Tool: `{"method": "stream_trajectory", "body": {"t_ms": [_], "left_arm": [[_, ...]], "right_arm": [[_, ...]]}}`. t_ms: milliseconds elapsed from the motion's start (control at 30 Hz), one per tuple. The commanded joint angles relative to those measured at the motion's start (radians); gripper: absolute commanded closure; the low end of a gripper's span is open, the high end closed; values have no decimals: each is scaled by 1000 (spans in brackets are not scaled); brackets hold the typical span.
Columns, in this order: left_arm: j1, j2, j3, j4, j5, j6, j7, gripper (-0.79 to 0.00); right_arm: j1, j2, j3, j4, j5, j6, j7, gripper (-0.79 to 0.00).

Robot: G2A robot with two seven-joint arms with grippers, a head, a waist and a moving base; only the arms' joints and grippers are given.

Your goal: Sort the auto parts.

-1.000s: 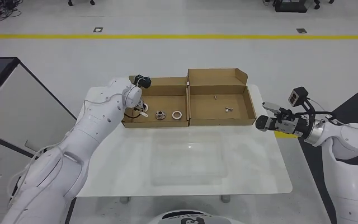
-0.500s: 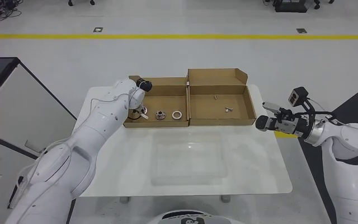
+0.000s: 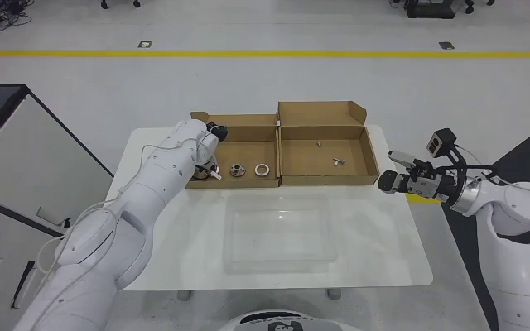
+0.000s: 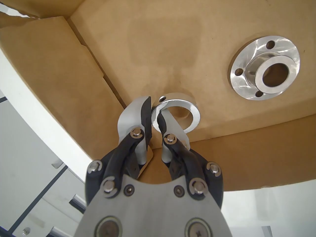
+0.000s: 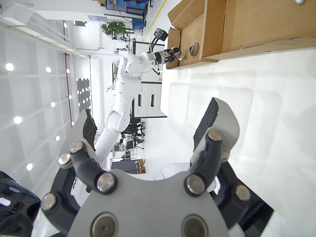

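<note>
Pinching at the near left corner of the left cardboard box [image 3: 240, 124], the left gripper [image 4: 153, 114] has its fingers drawn almost together on the wall of a metal ring [image 4: 193, 114], one finger outside the rim and the other inside the bore. Whether the ring is off the box floor, I cannot tell. Just along from it lies a flanged hub [image 4: 265, 69], not touching it, then a white ring [image 3: 262, 170]. Off the right edge of the table [image 3: 397, 248], the right gripper [image 5: 150, 109] hangs with fingers spread wide, gripping nothing. Three small metal parts [image 3: 338, 161] lie in the right box [image 3: 319, 112]. A clear tray [image 3: 281, 240] rests mid-table.
</note>
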Motion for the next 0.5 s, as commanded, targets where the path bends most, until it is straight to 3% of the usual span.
{"method": "stream_trajectory", "body": {"t_ms": [0, 300, 367, 467], "left_arm": [[-2, -7, 1, 19, -5, -7, 2, 0], [-15, -40, 5, 97, -15, -32, 26, 0], [-19, -46, 6, 111, -15, -37, 31, -80], [-24, -56, 6, 131, -16, -39, 38, -308]], "right_arm": [[0, 0, 0, 0, 0, 0, 0, -785], [0, 0, 0, 0, 0, 0, 0, -785], [0, 0, 0, 0, 0, 0, 0, -785], [0, 0, 0, 0, 0, 0, 0, -785]]}}
